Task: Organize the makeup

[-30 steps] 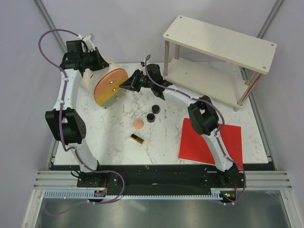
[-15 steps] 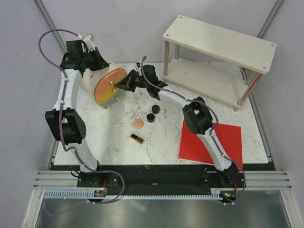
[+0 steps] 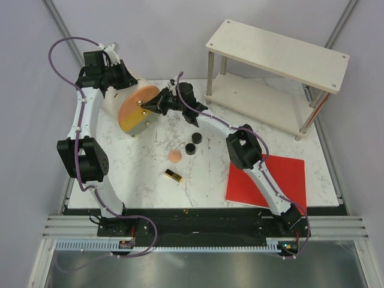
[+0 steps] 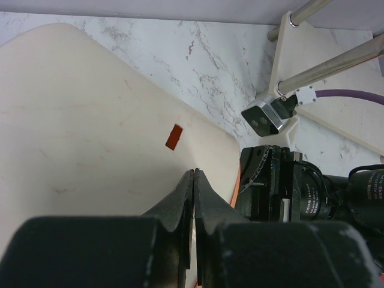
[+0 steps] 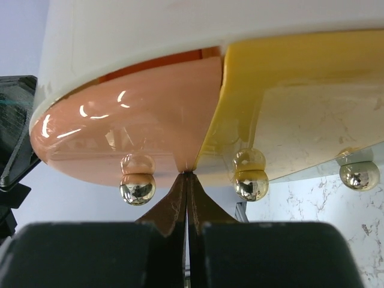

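The makeup lies mid-table: two round black compacts (image 3: pixel 196 138) (image 3: pixel 190 148), a peach puff (image 3: pixel 174 156) and a gold-and-black lipstick (image 3: pixel 173 175). At the back left the cream case (image 3: pixel 114 102) is tipped on its side, its orange-yellow face (image 3: pixel 137 110) turned to the right. My left gripper (image 3: pixel 122 79) is shut, its tips (image 4: pixel 194 174) against the case's cream wall (image 4: pixel 90 120). My right gripper (image 3: pixel 157 103) is shut too, its tips (image 5: pixel 187 175) touching the seam between the orange and yellow halves (image 5: pixel 198 120), between two gold ball knobs (image 5: pixel 137 189) (image 5: pixel 251 184).
A flat red sheet (image 3: pixel 282 174) lies at the front right under the right arm. A two-level wooden shelf (image 3: pixel 276 54) stands at the back right on metal legs (image 4: pixel 324 63). The right arm stretches across the table's back half.
My right gripper has moved left and a little back until its tips meet the case's face. The left arm and the makeup have stayed put.
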### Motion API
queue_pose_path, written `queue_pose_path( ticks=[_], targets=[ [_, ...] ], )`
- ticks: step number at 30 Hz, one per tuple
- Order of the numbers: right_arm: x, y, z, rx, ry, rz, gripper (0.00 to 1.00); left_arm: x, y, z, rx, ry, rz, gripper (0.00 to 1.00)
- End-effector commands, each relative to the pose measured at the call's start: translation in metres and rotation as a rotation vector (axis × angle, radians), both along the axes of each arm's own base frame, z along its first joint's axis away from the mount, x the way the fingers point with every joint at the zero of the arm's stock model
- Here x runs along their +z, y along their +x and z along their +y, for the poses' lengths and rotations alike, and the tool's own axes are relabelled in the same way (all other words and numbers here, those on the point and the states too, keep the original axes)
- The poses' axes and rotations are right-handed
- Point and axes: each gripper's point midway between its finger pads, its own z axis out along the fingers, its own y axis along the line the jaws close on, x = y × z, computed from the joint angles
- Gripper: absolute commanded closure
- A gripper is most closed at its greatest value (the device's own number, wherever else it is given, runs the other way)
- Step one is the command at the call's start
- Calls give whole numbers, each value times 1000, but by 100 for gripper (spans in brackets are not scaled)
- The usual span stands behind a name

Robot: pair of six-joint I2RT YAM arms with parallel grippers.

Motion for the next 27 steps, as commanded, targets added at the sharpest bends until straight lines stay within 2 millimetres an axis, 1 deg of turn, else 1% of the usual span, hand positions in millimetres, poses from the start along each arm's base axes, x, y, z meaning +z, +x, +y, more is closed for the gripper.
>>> queue_pose_path(
  ticks=[1, 2, 3, 4, 5, 6, 7, 9, 10, 11, 12, 13, 20, 21, 27],
  targets=[
    [24, -7, 1, -7, 52, -35, 98, -77, -40, 11, 42, 13, 318, 92],
    [23, -9, -1, -5, 50, -39, 98, -77, -39, 11, 40, 11, 318, 92],
    [31, -13, -5, -1, 50, -47, 98, -77, -39, 11, 39, 10, 316, 92],
    [15, -15, -10, -2, 21, -29, 96, -77, -40, 11, 41, 12, 316, 92],
    [15, -17, -12, -5, 19, -33, 96, -77, -40, 11, 40, 11, 318, 92],
    [21, -18, -15, -6, 18, -42, 94, -77, -40, 11, 41, 12, 318, 92],
    [14, -21, -18, -2, 5, -32, 89, -77, -40, 11, 41, 12, 318, 92],
    [12, -21, -21, 1, -6, -42, 84, -77, -40, 11, 41, 12, 318, 92],
    [10, -21, -23, 4, -9, -40, 78, -77, -40, 11, 40, 11, 316, 92],
    [9, -22, -22, 5, -7, -38, 75, -77, -40, 11, 39, 10, 316, 92],
    [8, -22, -22, 7, -5, -36, 68, -78, -41, 11, 39, 9, 321, 92],
    [8, -23, -21, 9, 0, -38, 66, -77, -41, 11, 40, 11, 319, 92],
    [2, -16, -19, -2, 20, -20, 60, -77, -42, 11, 40, 13, 319, 92],
    [6, -15, -18, -3, 27, -27, 59, -77, -42, 11, 39, 12, 319, 92],
    [1, -8, -14, -10, 31, -14, 56, -77, -42, 11, 40, 13, 319, 92]
  ],
)
